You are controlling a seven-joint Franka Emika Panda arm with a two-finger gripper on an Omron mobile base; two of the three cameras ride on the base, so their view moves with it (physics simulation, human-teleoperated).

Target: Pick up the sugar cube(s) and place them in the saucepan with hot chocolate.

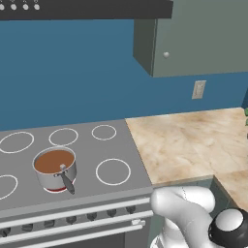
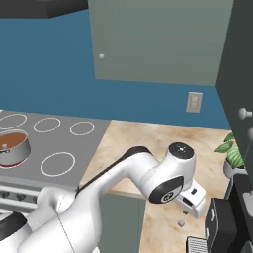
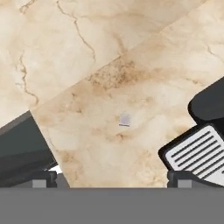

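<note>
The arm is folded low over the marble desk [image 2: 148, 143] to the right of the stove [image 1: 72, 160], and its tool [image 2: 190, 205] hangs just above the stone, pointing down. A single small sugar cube [image 2: 181, 223] lies loose on the desk, just beside and slightly forward of the tool, apart from it. Through the hand view the cube [image 3: 124, 120] sits near the middle of the picture, ahead of the two dark finger tips [image 3: 43, 180] that stand far apart at the bottom edge, so the jaws are spread wide with nothing between them. The cube looks roughly square, with no long side to favour. A dark appliance with a slatted white plate [image 3: 199, 151] stands close on one side of it.

The saucepan with hot chocolate [image 1: 54, 168] sits on the front left of the stove, well apart from the cube, handle toward the front edge. To my eye the coming move is a short drop onto the cube, minding that appliance.
</note>
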